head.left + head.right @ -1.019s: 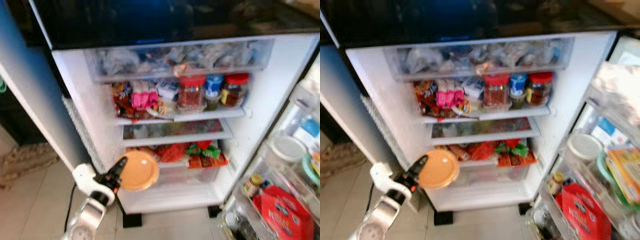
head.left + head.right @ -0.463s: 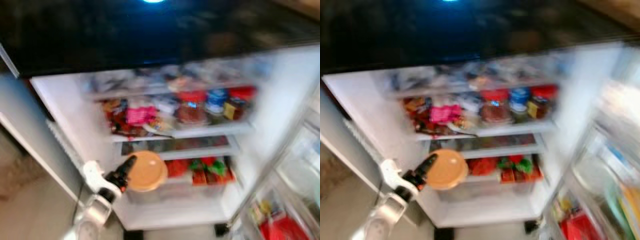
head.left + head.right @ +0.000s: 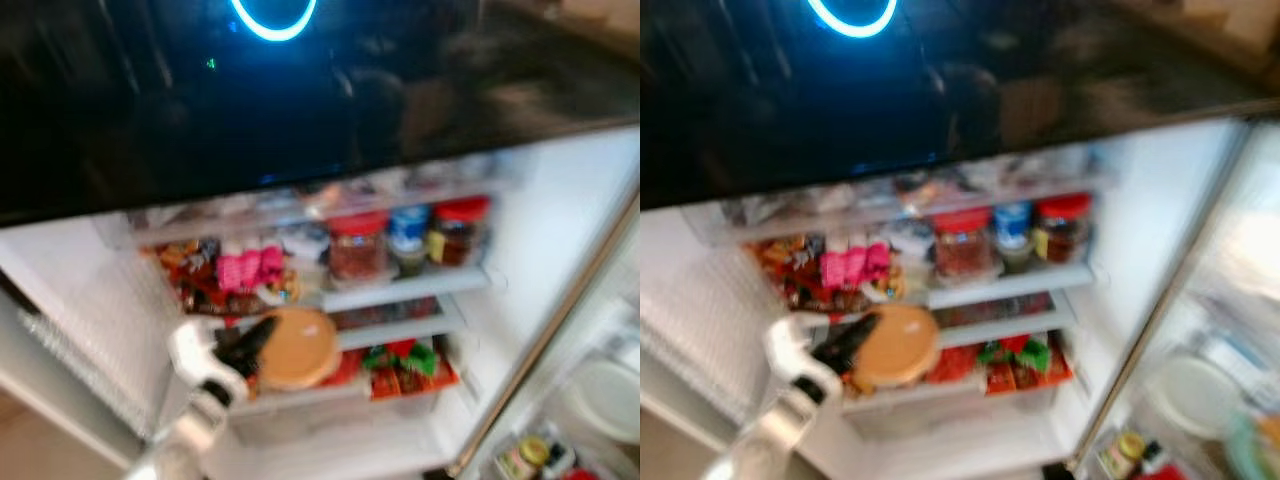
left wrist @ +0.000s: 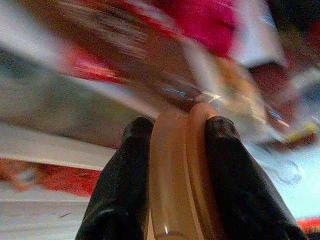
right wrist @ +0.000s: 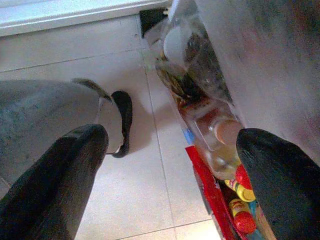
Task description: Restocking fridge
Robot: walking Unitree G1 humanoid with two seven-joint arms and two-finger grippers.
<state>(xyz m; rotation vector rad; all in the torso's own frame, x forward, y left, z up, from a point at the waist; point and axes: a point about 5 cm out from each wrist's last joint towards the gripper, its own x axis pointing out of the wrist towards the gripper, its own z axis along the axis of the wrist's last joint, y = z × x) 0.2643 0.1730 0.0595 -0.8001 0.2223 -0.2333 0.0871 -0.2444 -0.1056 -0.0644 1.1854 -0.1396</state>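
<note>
Your orange lidded container sits low and left of centre in the frame, before the fridge's middle shelf, pinched edge-on by your left pincer. Your right pincer hangs spread wide over the tiled floor, holding nothing.

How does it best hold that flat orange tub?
By the rim, squeezing lid and base together from the edge, as the left hand does now. The orange tub is a wide, shallow disc, so only its thin edge fits between the fingers.
</note>
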